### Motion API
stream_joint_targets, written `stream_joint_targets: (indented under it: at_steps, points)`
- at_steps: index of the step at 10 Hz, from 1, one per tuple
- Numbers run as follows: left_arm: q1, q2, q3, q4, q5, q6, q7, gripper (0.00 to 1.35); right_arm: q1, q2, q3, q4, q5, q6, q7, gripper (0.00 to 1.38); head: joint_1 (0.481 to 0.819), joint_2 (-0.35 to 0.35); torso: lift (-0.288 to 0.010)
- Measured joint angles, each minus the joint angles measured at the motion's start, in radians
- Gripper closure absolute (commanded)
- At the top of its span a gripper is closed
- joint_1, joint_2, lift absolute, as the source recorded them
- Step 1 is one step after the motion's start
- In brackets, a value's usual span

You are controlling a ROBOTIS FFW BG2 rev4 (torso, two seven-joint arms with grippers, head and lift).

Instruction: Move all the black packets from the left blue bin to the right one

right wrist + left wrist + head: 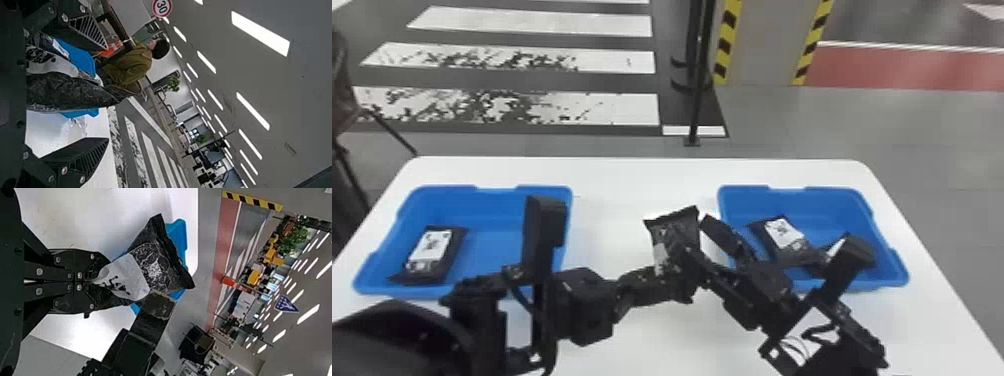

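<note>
Between the bins, my left gripper (677,280) holds a black packet (678,232) upright above the table. In the left wrist view, my left gripper (96,281) is shut on that packet (166,268). My right gripper (696,235) stands open around the packet's side near the right blue bin (739,192); in the right wrist view, the packet (68,92) lies between the spread fingers of my right gripper (107,93). One black packet (432,252) with a white label rests in the left blue bin (497,240). Packets (784,235) lie in the right bin, partly behind my right arm.
Both bins stand on a white table (632,172), near its left and right sides. The two arms meet closely over the middle. Behind the table a dark pole (699,90) rises from the floor.
</note>
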Motion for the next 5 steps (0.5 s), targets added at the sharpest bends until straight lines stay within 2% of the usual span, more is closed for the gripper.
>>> stream_joint_targets:
  at_steps: [1,2,4,5]
  points:
    - [0.000,-0.001,-0.001,0.001,0.005,0.000,0.000,1.20,-0.005,-0.001,0.004,0.006,-0.003,0.020,0.000,1.04,0.695,-0.066,-0.140]
    - [-0.001,-0.001,-0.003,0.001,0.011,0.000,0.000,1.20,-0.008,0.000,0.005,0.015,-0.011,0.039,0.000,1.29,0.695,-0.065,-0.140]
    - [-0.002,-0.002,-0.005,0.001,0.018,-0.001,0.001,1.18,-0.012,0.000,0.005,0.025,-0.016,0.043,0.000,1.28,0.695,-0.067,-0.140]
    - [-0.002,-0.002,-0.005,0.001,0.022,-0.004,0.004,0.98,-0.012,0.000,0.005,0.027,-0.018,0.036,0.000,1.28,0.695,-0.068,-0.140]
